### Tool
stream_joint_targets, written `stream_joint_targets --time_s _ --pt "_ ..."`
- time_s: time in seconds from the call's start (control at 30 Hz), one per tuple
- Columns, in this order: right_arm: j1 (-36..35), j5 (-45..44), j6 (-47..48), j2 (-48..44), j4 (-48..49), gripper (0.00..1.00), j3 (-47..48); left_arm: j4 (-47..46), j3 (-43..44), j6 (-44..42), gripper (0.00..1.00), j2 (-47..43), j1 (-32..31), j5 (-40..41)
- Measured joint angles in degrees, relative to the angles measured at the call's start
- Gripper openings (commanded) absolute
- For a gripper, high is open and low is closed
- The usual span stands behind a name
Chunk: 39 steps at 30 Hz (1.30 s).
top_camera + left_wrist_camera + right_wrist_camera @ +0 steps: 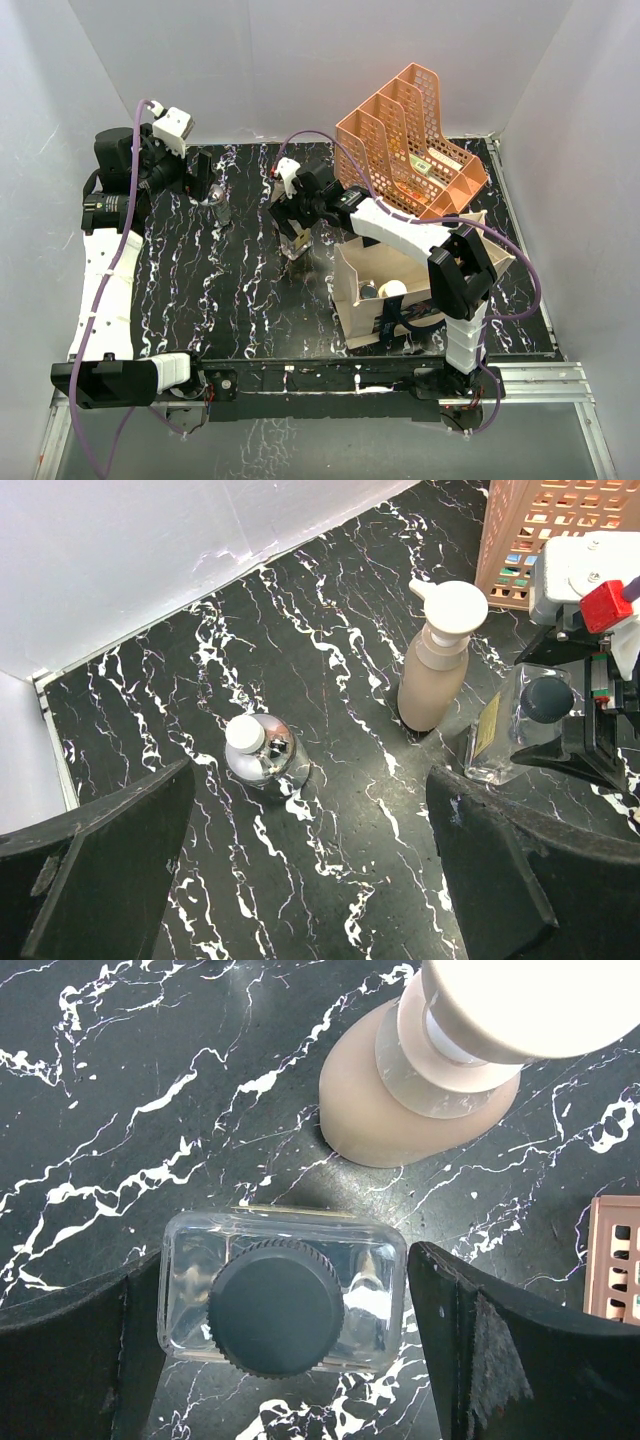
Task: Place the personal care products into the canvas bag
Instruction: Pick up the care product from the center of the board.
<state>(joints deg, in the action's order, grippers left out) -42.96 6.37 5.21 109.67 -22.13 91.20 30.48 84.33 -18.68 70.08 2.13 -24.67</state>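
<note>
– When your right end effector (pixel 285 1295) sat low over the clear glass bottle (pixel 280 1305), you had its jaws spread wide, one finger along each side of the glass. The bottle stood upright on the bench (pixel 250 290) with its dark cap showing between them.

– Was it gripped?

– I judged not. The fingers (pixel 70 1360) lay just beside the glass, and I couldn't tell whether the pads touched it. You needed that width because the bottle was broad and square.

– And the tan bottle (pixel 430 1090)?

– It stood upright just beyond the glass one. Because you flanked the sides, neither finger sat between the two bottles, so closing looked unlikely to knock it (though a tilted lift could).

– My left side?

– Your left end effector (pixel 310 880) hung wide and empty. The silver bottle (pixel 258 755) stood ahead of its fingers and apart from them, so I read that as lining up a later pick.

– Where was the canvas bag (pixel 355 300)?

– It stood open at the near right, under your right arm and in front of the peach organizer (pixel 410 140). A white-capped bottle (pixel 392 290) and a dark-capped one (pixel 368 290) showed inside it. I made that two in and three left out.

– The surroundings?

– The bench was glossy black, veined with white. Plain white walls (pixel 300 60) enclosed it on three sides.
</note>
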Motion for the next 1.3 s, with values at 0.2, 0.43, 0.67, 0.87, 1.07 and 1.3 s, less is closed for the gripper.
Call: stream_joint_targets --time_s 0.2,0.43,0.67,0.87,1.07,1.3 --pt "0.3 1.3 -0.3 0.0 -0.5 0.62 0.1 0.0 0.0 -0.2 0.97 0.0 0.0 -0.1" --pt "0.8 2.9 1.3 0.0 -4.4 0.09 1.9 0.0 0.0 -0.1 0.97 0.0 0.0 -0.8" --pt "1.1 4.5 5.6 -0.9 -9.6 0.08 3.7 0.0 0.0 0.5 0.97 0.6 0.0 -3.2" --pt "1.4 6.2 8.6 -5.5 -14.4 0.08 7.0 -0.3 -1.2 1.2 0.97 1.0 0.0 -4.9" --pt "1.6 7.8 11.7 -13.0 -17.9 0.08 13.8 -0.3 -1.7 1.7 0.97 1.9 -1.0 -5.6" --pt "2.1 8.9 15.3 -19.6 -24.3 0.08 22.1 0.6 -1.7 0.5 0.97 4.5 -6.5 -4.7"
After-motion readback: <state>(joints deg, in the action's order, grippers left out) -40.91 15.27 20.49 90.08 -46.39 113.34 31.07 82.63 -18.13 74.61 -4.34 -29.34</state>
